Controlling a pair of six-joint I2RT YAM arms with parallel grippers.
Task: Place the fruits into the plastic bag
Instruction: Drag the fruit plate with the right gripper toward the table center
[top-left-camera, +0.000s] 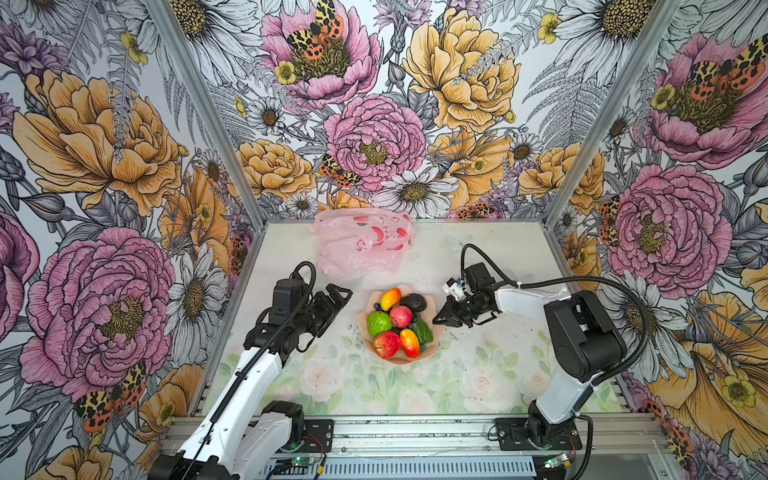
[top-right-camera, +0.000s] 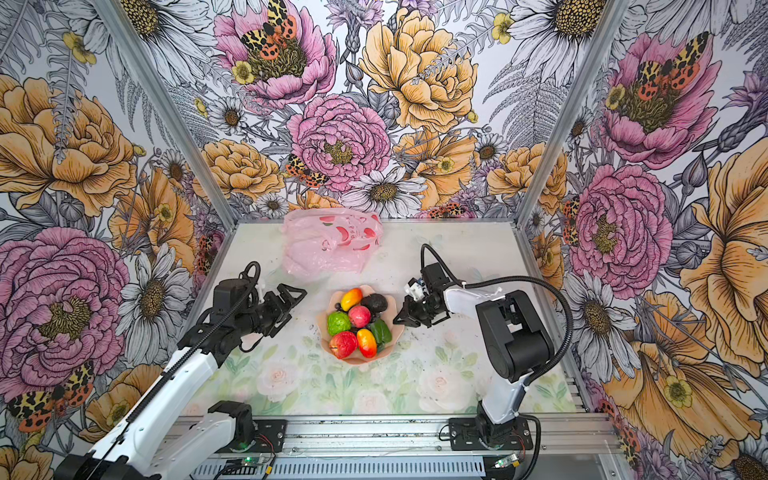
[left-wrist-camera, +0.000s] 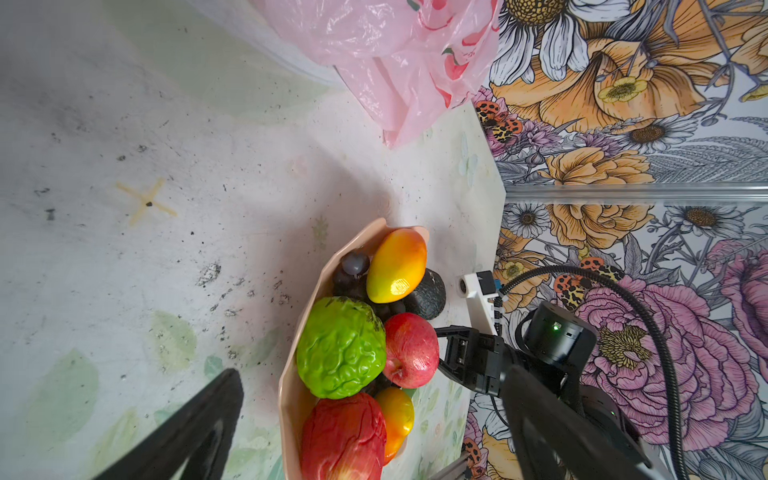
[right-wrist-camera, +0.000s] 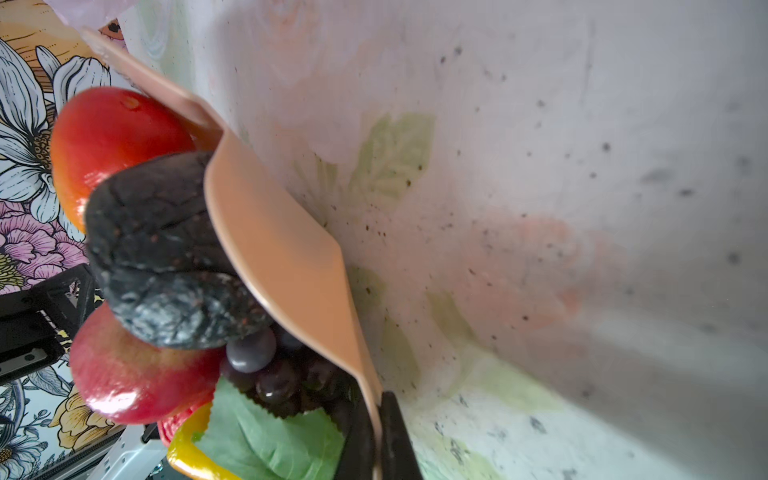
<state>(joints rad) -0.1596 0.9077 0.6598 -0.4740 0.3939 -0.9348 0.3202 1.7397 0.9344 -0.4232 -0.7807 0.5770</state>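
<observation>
Table (top-left-camera: 478, 374): pale, faded rose print, dark specks and scuffs, lower centre of both top views.
Walls (top-left-camera: 374, 104): huge pink and orange flower print on three sides.
Bowl (top-left-camera: 401, 360): peach-pink, faceted, mid-table, heaped full.
Fruits (top-left-camera: 400, 316): all in the bowl. Two red apples, two mangoes, a bumpy green one, dark avocado, grapes with leaf. Glossy, none in the bag.
Bag (top-left-camera: 357, 245): pale pink, crinkly, red prints, slumped at the table's far edge, just above the bowl in frame, not touching it.
Left gripper (top-left-camera: 338, 305): jaws spread wide, empty, left of the bowl, clear of it.
Right gripper (top-left-camera: 436, 320): jaws pressed together on the bowl's right rim, pinching it, plain in the right wrist view.
</observation>
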